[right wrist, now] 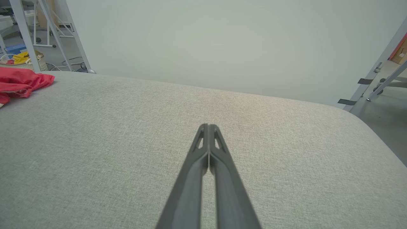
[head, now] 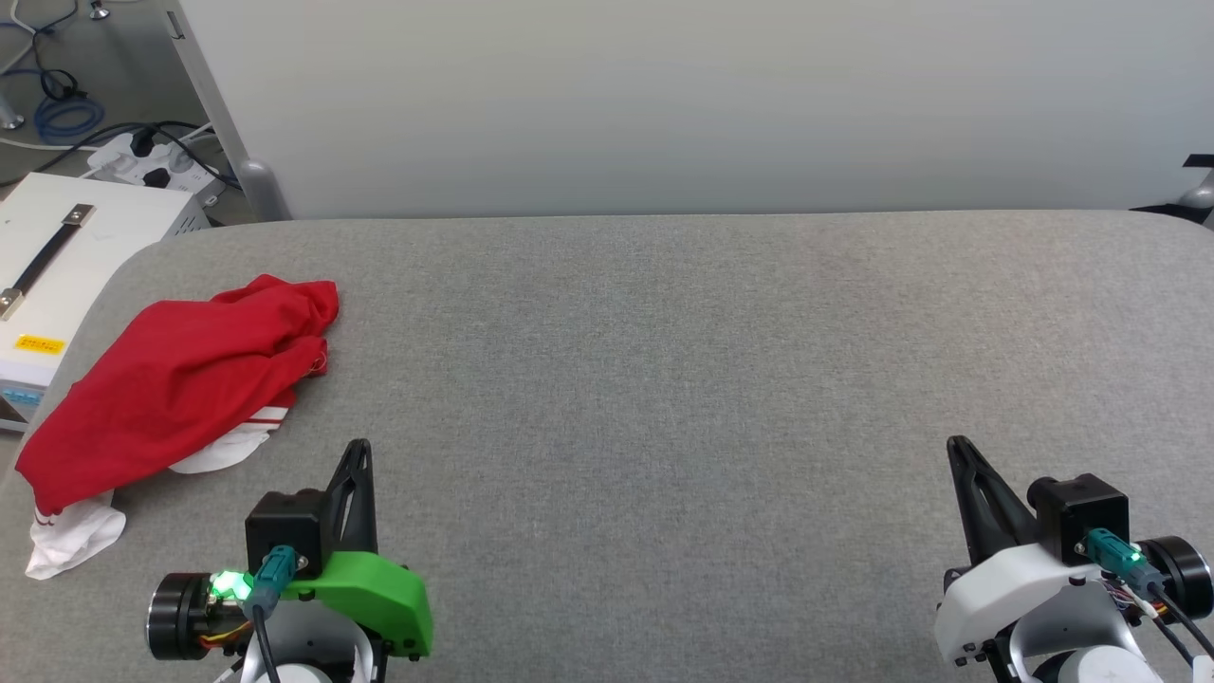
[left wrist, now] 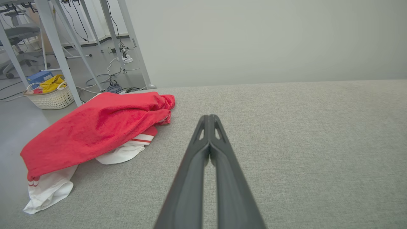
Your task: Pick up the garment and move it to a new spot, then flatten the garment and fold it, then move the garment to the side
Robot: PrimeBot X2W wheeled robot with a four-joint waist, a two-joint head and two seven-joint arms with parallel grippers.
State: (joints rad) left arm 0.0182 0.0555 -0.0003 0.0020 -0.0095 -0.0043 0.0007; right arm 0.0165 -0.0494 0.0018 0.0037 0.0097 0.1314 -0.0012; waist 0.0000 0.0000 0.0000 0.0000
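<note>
Spreading across the whole head view, one grey fabric-topped desk runs out of frame at the bottom and at the right, so its near edge is cut off. Behind it stands one pale panel, cropped at the top.

One garment, mostly red, lies crumpled on the desk's left part. It is near the left hand and well apart from the right hand. Its long axis runs diagonally from the desk's near left edge toward the far middle. The far end is a bunched red fold and the near end is a white sleeve with red stripes. Two white sleeve pieces peek from under the red. Folds hide the rest, and which face lies up cannot be told.

One white box with a dark strap handle sits beside the desk's left edge, cropped by the frame.

The two hands sit at the near side, wrists cut off by the bottom edge. Each has its two dark fingers pressed together, holding nothing.

One white power strip lies on the floor beyond, its cables tangled.
</note>
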